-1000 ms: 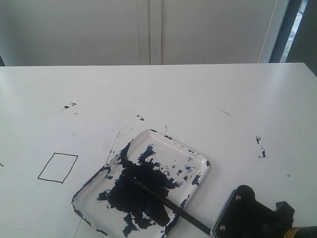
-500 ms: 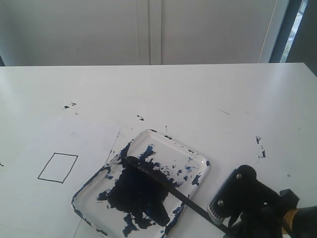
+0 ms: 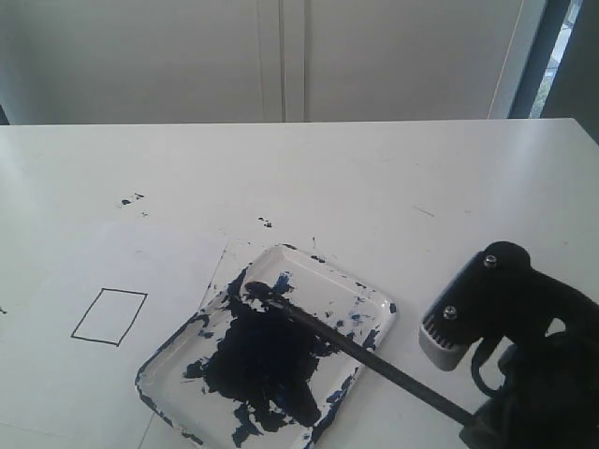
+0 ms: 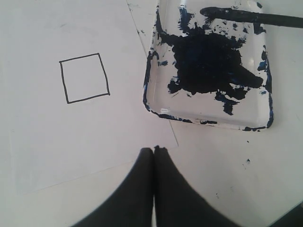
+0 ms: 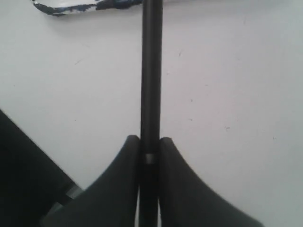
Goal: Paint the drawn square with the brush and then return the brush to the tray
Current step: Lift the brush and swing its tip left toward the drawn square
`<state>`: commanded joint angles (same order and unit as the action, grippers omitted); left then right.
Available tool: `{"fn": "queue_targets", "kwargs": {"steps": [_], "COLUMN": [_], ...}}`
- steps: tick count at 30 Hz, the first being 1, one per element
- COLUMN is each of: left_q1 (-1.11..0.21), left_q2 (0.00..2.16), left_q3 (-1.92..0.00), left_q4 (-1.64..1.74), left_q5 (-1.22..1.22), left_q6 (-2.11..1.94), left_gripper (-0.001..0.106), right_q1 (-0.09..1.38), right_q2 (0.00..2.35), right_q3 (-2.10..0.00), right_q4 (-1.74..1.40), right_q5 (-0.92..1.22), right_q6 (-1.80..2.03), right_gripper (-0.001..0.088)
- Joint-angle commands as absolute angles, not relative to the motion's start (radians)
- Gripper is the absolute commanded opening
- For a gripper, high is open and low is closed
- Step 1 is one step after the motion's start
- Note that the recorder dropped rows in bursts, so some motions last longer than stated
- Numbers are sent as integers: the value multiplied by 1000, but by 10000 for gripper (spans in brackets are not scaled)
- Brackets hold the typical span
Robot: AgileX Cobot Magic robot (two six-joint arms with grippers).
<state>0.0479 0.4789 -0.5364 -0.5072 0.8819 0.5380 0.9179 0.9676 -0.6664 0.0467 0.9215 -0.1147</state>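
The drawn square (image 3: 109, 316) (image 4: 84, 78) is a thin black outline on white paper, its inside white. To its right stands the white tray (image 3: 374, 293) (image 4: 208, 120), smeared with a big navy blot. The long black brush (image 3: 365, 354) (image 4: 265, 18) (image 5: 151, 71) slants over the tray with its clotted tip near the tray's far left part. My right gripper (image 3: 473, 432) (image 5: 149, 142) is shut on the brush's handle end, right of the tray. My left gripper (image 4: 154, 150) is shut on nothing, hovering over the paper's edge near the tray.
Small paint specks (image 3: 130, 199) dot the white table (image 3: 393, 187) behind the paper and to the right (image 3: 492, 279). The sheet of paper (image 4: 42, 142) lies left of the tray. A pale wall stands behind the table.
My right gripper has risen and swung to the right with the brush; the brush tip has shifted from the middle of the blot toward the tray's far side.
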Motion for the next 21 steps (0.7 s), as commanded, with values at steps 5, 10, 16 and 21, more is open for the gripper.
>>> {"fn": "queue_targets", "kwargs": {"steps": [5, 10, 16, 21], "left_q1": [48, 48, 48, 48], "left_q2": [479, 479, 479, 479], "left_q3": [-536, -536, -536, -536], "left_q4": [-507, -507, -507, -507], "left_q5": [882, 882, 882, 882], "left_q6": [538, 538, 538, 538], "left_gripper": [0, 0, 0, 0], "right_q1": [918, 918, 918, 918], "right_q2": [968, 968, 968, 968], "right_q3": [-742, -746, -746, -746], "right_q4": [67, 100, 100, 103], "right_q5": [918, 885, 840, 834], "right_q6": [-181, -181, -195, -230], "right_gripper": [0, 0, 0, 0]}}
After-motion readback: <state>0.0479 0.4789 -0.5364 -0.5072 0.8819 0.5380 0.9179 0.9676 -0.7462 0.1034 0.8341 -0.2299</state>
